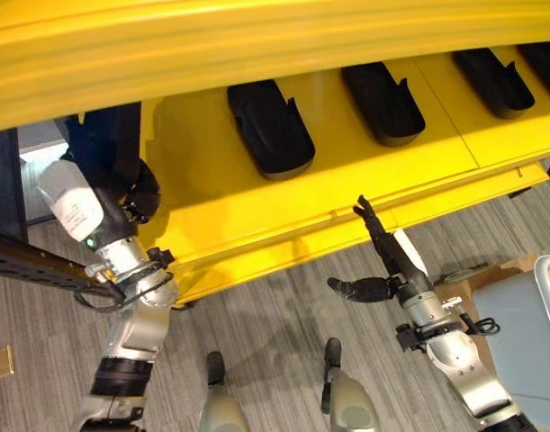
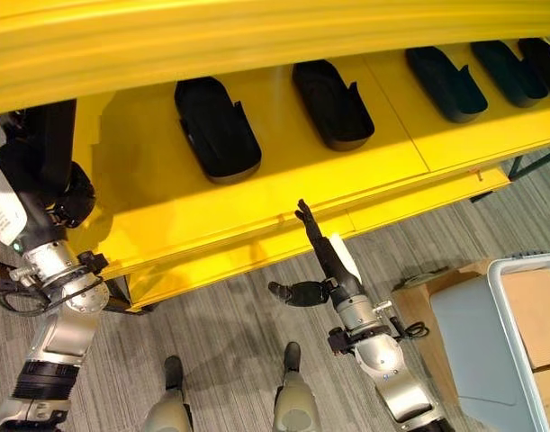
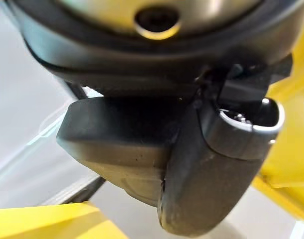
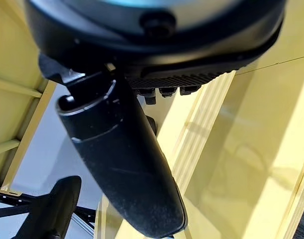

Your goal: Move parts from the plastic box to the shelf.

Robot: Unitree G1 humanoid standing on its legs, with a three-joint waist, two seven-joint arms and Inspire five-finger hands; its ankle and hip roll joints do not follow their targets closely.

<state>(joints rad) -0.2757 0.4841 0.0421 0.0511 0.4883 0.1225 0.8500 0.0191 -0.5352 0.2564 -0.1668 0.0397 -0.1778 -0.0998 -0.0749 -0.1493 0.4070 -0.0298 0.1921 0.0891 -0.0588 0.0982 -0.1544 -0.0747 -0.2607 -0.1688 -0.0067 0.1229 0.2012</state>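
Parts (image 1: 270,129) line the shelf (image 1: 211,207); right eye view adds a plastic box (image 2: 518,333).

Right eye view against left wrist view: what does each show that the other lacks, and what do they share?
Right eye view: black parts lying on the shelf, the open right hand with straight fingers before its front edge, the plastic box. Left wrist view: the left hand with its thumb laid across the held part, close up. Shared: yellow shelf, left hand, held part.
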